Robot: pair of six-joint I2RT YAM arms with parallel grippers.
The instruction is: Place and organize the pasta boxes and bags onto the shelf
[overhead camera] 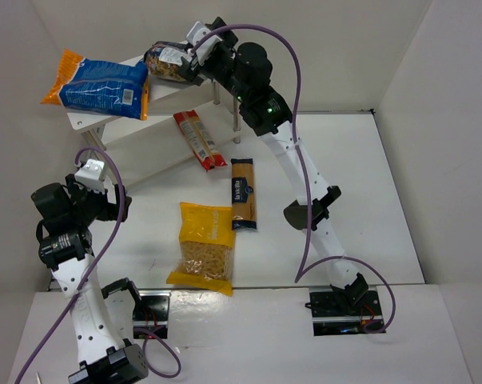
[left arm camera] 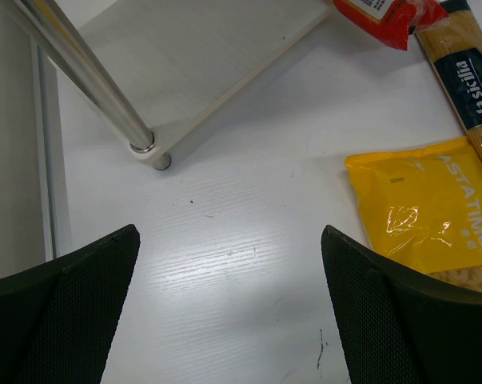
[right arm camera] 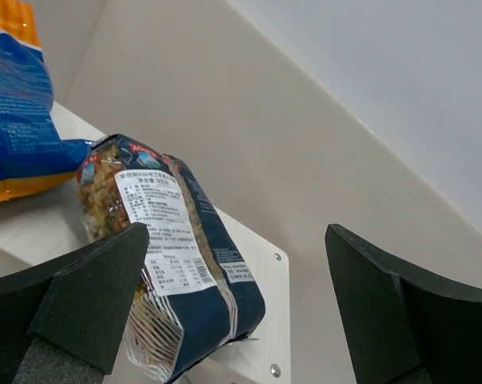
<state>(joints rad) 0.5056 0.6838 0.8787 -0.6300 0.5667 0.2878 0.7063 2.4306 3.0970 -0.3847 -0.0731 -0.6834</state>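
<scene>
R gripper [right arm camera: 233, 240] is hovering w/ jaws apart at the top board of the shelf [overhead camera: 89, 120]. The clear bag [right arm camera: 169, 240] is lying ungripped on that board beside the orange-blue bag [overhead camera: 101, 82]. L gripper [left arm camera: 229, 240], jaws also apart & empty, is hanging over the table [left arm camera: 225, 184]. The yellow bag [left arm camera: 424, 204] is lying just to its right, long axis near-to-far, so L arm is prob. nearer.

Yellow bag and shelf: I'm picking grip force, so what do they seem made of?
Yellow bag: glossy plastic film, going by its crinkles and glare. Shelf: boards look like matte white laminate or painted wood; legs look like polished metal, given mirror-like reflections.
</scene>
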